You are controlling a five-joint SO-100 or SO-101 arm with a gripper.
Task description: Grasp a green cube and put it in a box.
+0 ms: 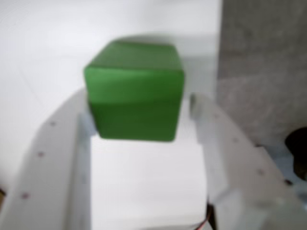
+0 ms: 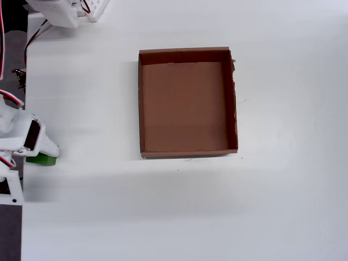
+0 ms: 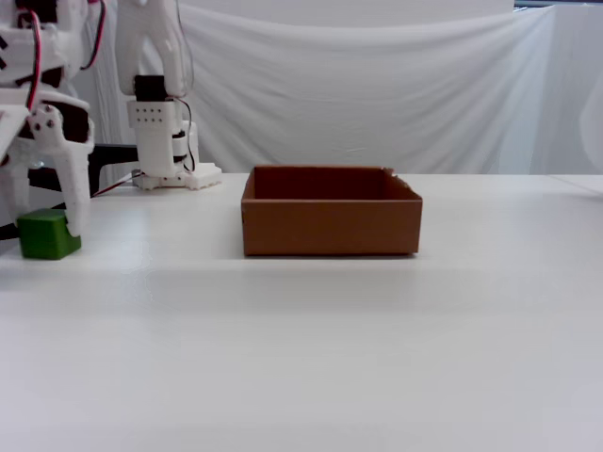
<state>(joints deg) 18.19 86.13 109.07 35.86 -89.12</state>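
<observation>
You have a plain white table under everything, and its surface is smooth and a little shiny in the fixed view. Behind it you see a white cloth backdrop that hangs with soft folds across the whole width. In the overhead view a dark strip of floor shows along the left edge of the table.

A small matte bright-green cube sits flat on the white tabletop, well apart from the shallow, open brown cardboard box, which stands empty.
</observation>
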